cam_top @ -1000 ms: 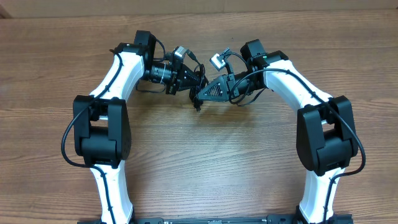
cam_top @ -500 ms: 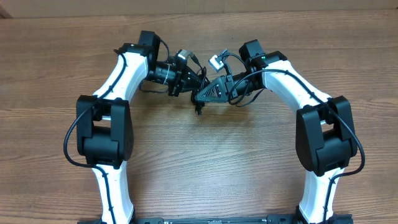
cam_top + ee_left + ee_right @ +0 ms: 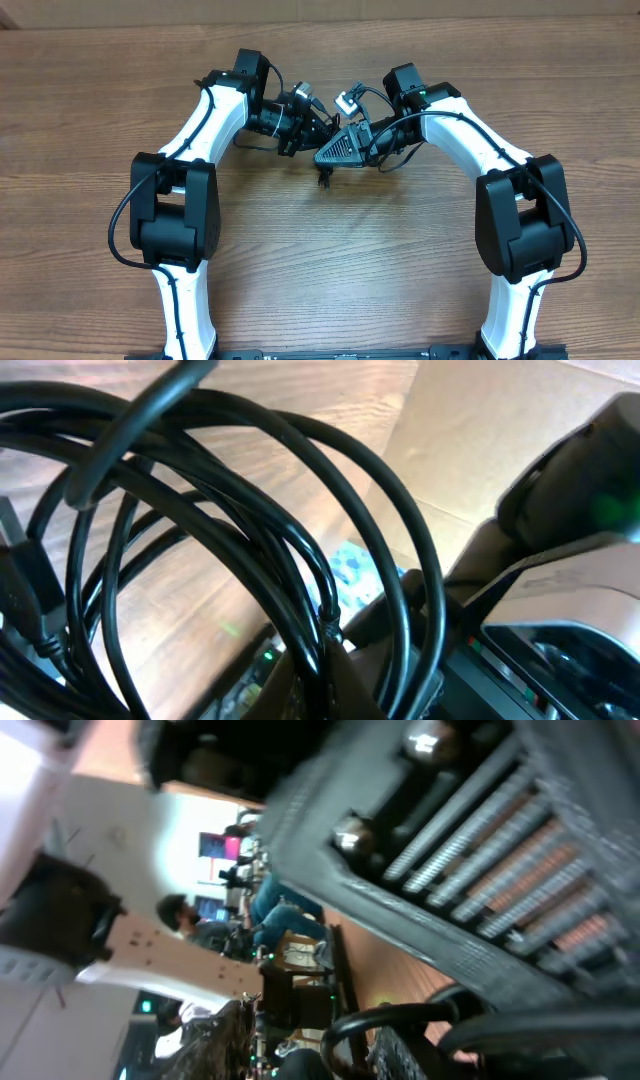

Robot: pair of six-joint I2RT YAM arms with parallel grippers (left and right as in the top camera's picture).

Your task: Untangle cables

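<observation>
Left gripper (image 3: 312,128) clamped shut on the cables (image 3: 300,560)
We have them lifted between the arms, right gripper (image 3: 324,155) just beside, partly open, whether it's closing unreadable; pull apart blindly and the loops could cinch tighter

In the overhead view the cables (image 3: 322,178) are a small dark knot between the left gripper (image 3: 308,128) and the right gripper (image 3: 340,148). Single strands and both sets of jaws are too small to tell. In the left wrist view the loops run off the left and bottom edges. The right wrist view is blurred, and a ribbed black part (image 3: 480,850) is cut off at the right.
</observation>
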